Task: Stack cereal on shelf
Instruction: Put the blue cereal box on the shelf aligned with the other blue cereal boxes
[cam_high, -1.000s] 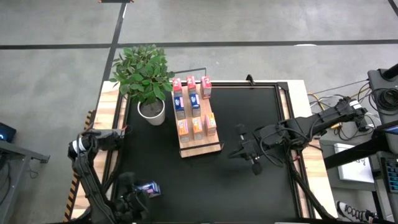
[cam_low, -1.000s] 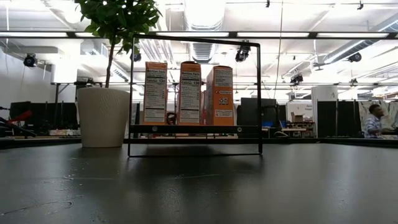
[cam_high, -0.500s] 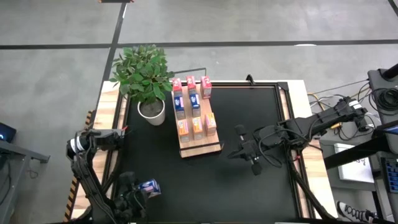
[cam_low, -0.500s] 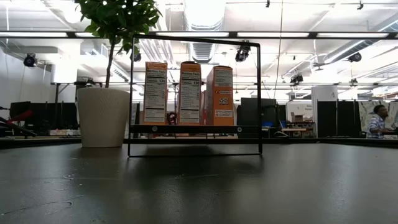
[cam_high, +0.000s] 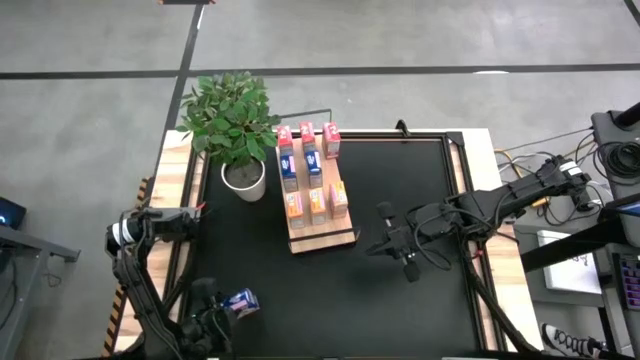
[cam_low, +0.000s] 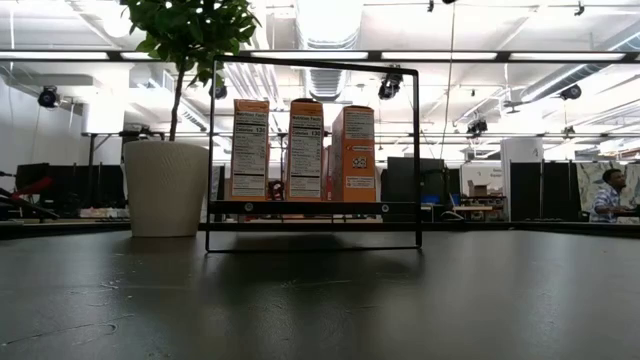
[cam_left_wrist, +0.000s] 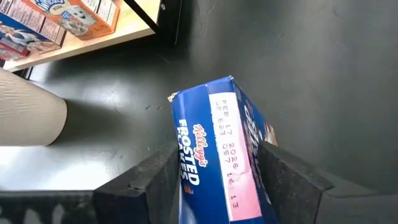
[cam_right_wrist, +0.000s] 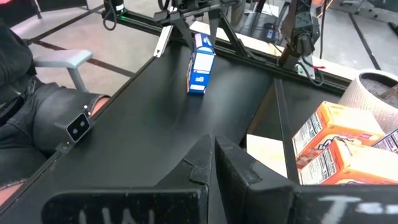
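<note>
box: blue cereal box (cam_left_wrist: 214, 155) between fingers | left claw (cam_left_wrist: 217, 171): pinching it

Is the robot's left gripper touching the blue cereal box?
Yes. In the left wrist view the blue cereal box sits between the left gripper's fingers, and they touch its sides.

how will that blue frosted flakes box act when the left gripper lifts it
The blue Frosted Flakes box looks like thin cardboard, so probably light and easy to dent. It sits tilted between the left gripper fingers, so it may twist further. In the right wrist view it stands tall and narrow, so it's likely tippy once set down.
</note>
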